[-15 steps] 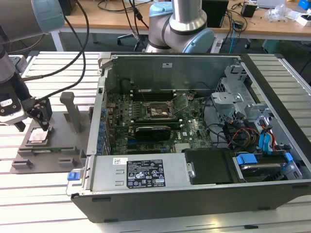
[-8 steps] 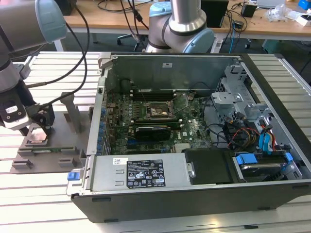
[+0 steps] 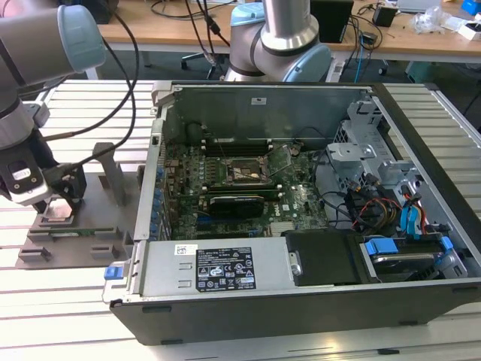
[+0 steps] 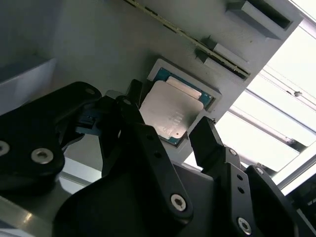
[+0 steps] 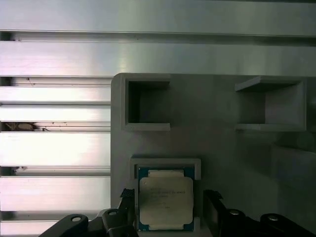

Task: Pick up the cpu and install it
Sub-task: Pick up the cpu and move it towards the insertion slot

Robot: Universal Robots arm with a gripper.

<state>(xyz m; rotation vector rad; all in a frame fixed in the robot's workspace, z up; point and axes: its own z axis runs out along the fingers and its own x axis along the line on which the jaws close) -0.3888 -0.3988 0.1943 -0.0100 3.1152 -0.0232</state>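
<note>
The cpu (image 5: 165, 202) is a small square chip with a silvery top and green rim. It lies flat in a shallow pocket of the grey fixture plate (image 5: 222, 153). My gripper (image 5: 169, 212) hangs just above it, open, one black finger on either side of the pocket, neither touching the chip. In the second wrist view the cpu (image 4: 169, 111) lies between the two fingers (image 4: 206, 140) of the gripper (image 4: 170, 121). In the exterior view the gripper (image 3: 58, 204) is low over the fixture plate (image 3: 75, 241) at that view's left, beside the open computer case (image 3: 301, 301).
The motherboard (image 3: 301, 199) lies inside the case with its dark socket frame (image 3: 244, 174) near the middle and a black heatsink (image 3: 237, 204) in front of it. Cables and drive bays (image 3: 398, 218) fill the case's right side. Upright grey blocks (image 3: 113, 177) stand on the fixture plate.
</note>
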